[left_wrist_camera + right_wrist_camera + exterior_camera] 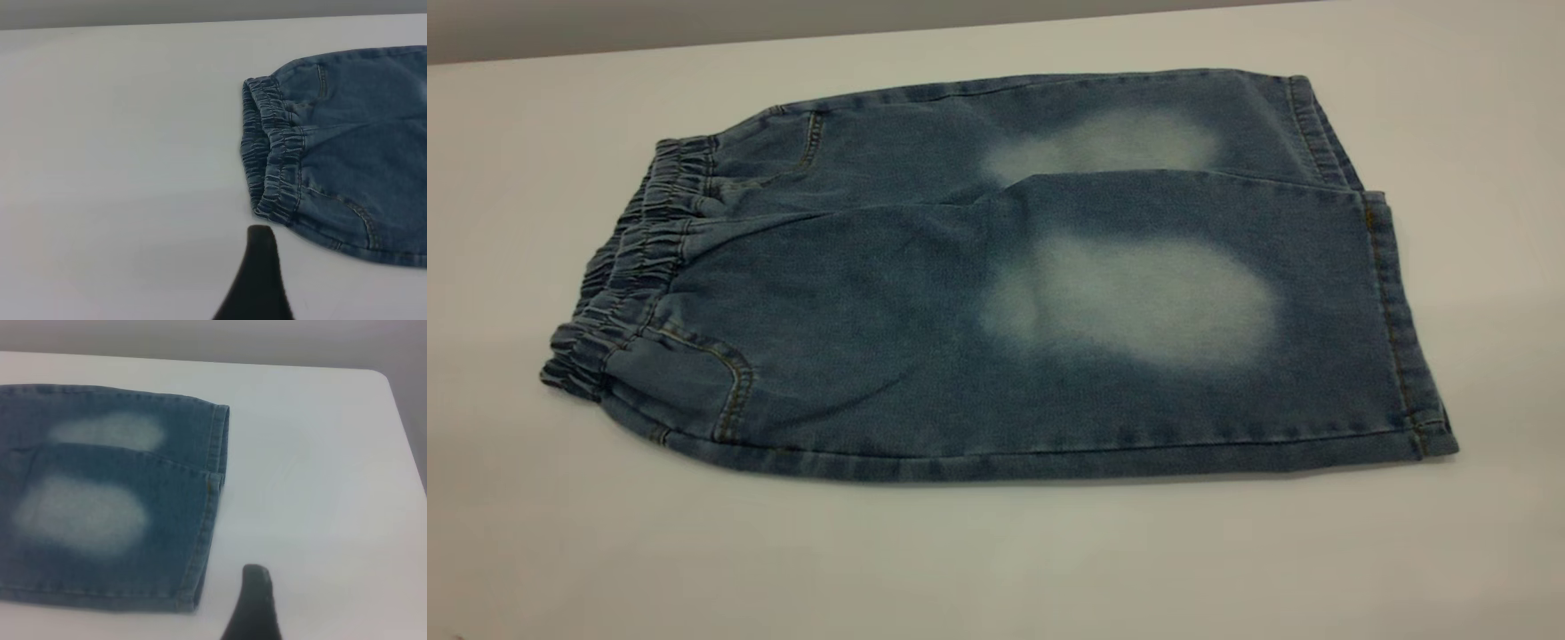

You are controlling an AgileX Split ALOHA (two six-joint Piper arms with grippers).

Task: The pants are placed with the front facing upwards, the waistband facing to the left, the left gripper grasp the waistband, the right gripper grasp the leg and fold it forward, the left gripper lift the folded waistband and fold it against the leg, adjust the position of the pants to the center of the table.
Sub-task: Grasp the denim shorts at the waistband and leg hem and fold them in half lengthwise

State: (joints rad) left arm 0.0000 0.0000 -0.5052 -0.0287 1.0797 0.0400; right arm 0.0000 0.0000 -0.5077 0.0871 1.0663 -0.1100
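Observation:
The pants (925, 338) lie flat on the table (996, 569), front up, blue denim with two pale oval patches. Their ruffled waistband (627, 284) points left and the leg hems (1396, 302) point right. Neither gripper shows in the exterior view. My left gripper (330, 287) hovers over bare table just off the waistband's (273, 160) near corner. Only one black finger (259, 273) shows, with nothing touching it. My right gripper (327, 607) hovers beside the near leg hem (203, 533), also showing one black finger (255, 607) over bare table. Both hold nothing.
The table's far edge (783, 40) runs close behind the pants. In the right wrist view the table's rounded corner (381, 377) lies beyond the leg ends. Wide bare tabletop (120, 167) stretches off the waistband end and in front of the pants.

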